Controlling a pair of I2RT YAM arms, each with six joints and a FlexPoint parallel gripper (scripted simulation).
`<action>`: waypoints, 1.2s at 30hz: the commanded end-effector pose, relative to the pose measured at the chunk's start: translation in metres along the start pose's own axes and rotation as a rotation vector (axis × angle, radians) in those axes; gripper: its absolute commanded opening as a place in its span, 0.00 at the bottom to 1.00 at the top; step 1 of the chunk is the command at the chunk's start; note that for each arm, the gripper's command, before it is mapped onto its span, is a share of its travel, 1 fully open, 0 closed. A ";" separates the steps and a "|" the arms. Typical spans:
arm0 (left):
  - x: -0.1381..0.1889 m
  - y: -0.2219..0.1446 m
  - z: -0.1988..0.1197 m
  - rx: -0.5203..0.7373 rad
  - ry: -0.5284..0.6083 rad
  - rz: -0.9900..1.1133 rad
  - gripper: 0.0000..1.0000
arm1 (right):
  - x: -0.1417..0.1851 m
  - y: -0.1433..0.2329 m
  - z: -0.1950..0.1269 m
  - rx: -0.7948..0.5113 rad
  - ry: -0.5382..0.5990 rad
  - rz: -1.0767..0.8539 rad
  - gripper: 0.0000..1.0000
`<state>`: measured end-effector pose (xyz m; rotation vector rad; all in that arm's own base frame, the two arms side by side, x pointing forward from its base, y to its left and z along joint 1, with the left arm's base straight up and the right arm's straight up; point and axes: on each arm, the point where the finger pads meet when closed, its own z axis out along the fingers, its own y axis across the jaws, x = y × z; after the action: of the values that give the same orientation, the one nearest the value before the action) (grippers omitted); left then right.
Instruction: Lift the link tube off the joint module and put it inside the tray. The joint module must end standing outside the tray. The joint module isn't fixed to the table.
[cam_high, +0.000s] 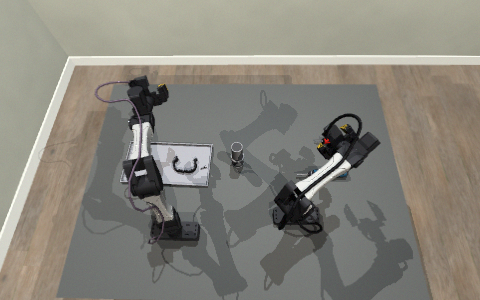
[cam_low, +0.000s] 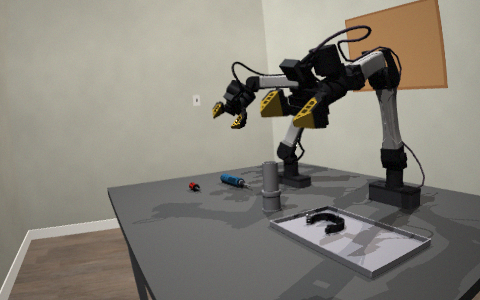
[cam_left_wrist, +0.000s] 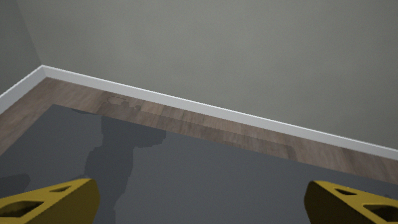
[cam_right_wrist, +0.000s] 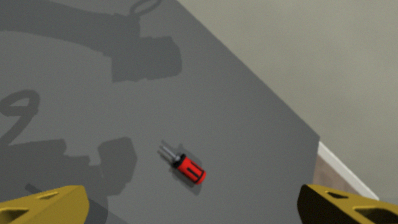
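Observation:
The grey link tube (cam_high: 237, 149) (cam_low: 270, 176) stands upright on the joint module (cam_high: 238, 163) (cam_low: 271, 201), which stands on the table just outside the tray (cam_high: 197, 178) (cam_low: 385, 256). My left gripper (cam_low: 290, 111) (cam_left_wrist: 201, 189) is open and empty, high above the table beyond the tray in the top view; only one yellow fingertip shows clearly there. My right gripper (cam_high: 333, 138) (cam_low: 228, 116) (cam_right_wrist: 193, 195) is open and empty, high above the table on the screwdriver side. Neither gripper is near the tube. Neither wrist view shows the tube, module or tray.
A black C-shaped part lies inside the tray. A short red screwdriver (cam_high: 327, 141) (cam_low: 194, 186) (cam_right_wrist: 190, 169) and a blue screwdriver (cam_high: 341, 175) (cam_low: 232, 180) lie on the table, the blue one partly behind the right arm in the top view.

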<state>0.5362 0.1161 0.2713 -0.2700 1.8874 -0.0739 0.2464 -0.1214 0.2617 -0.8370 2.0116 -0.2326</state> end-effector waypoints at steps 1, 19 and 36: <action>-0.011 -0.002 -0.004 0.005 -0.028 0.007 1.00 | -0.003 -0.002 -0.002 0.009 -0.004 -0.010 1.00; -0.008 -0.002 -0.004 0.006 -0.017 0.011 1.00 | -0.001 -0.001 -0.002 0.005 0.004 0.004 1.00; 0.088 -0.082 -0.081 0.113 0.361 0.253 1.00 | -0.066 0.049 -0.006 -0.089 0.054 0.109 1.00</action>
<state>0.4763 0.0275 0.2329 -0.0048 2.1555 -0.0965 0.2468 -0.0544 0.2766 -0.8499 2.0578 -0.1071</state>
